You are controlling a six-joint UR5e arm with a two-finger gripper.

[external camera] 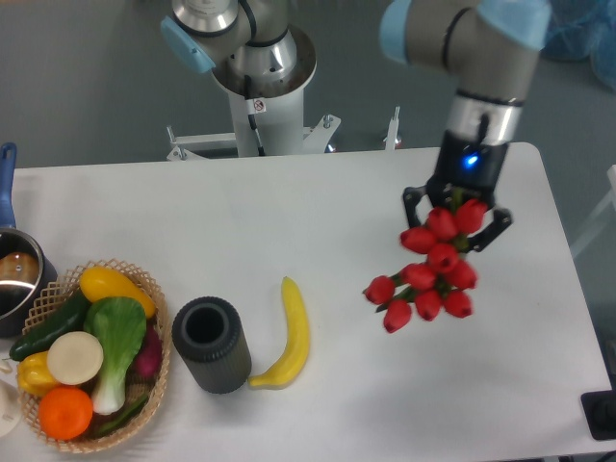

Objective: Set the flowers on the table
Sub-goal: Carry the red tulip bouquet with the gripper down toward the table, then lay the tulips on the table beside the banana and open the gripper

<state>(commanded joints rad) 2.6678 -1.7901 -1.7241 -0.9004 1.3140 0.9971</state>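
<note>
Above the table [318, 212], jaws pinching the flowers [430, 272]; no legible writing anywhere.

Red tulip flowers [431, 269] bunched above the white table's [337, 212] right side.

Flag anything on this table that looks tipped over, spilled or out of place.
The dark cylindrical vase stands upright beside the banana. Its flowers hang in the hand over the table. Nothing is spilled.

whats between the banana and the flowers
Nothing: only bare table lies between the banana and the flowers in the fixed camera view.
</note>
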